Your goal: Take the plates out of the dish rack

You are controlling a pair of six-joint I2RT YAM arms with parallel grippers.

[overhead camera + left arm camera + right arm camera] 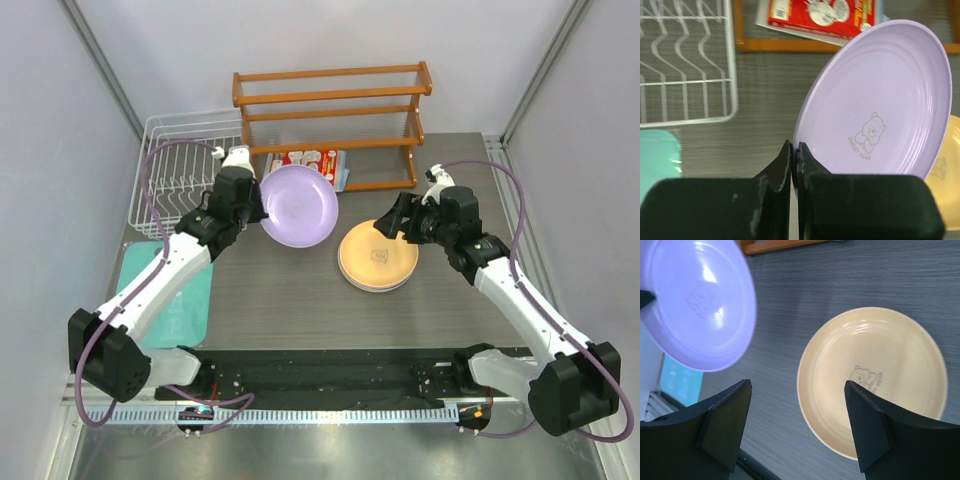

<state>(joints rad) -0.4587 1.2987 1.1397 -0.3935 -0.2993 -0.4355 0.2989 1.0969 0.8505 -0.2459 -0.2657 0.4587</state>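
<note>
My left gripper (258, 214) is shut on the rim of the lavender plate (299, 205), holding it tilted above the table, right of the white wire dish rack (180, 165). In the left wrist view the fingers (785, 162) pinch the plate's (880, 100) lower left edge. The rack (685, 65) shows no plates. A stack of plates with a yellow-orange one on top (378, 258) lies flat on the table. My right gripper (392, 222) is open and empty well above that stack's far edge; in its wrist view the yellow plate (872, 380) lies below the spread fingers (797, 390).
A brown wooden shelf (335, 115) stands at the back, with a red printed box (305, 160) under it. A teal mat (175, 295) lies at the left front. Grey walls close in both sides.
</note>
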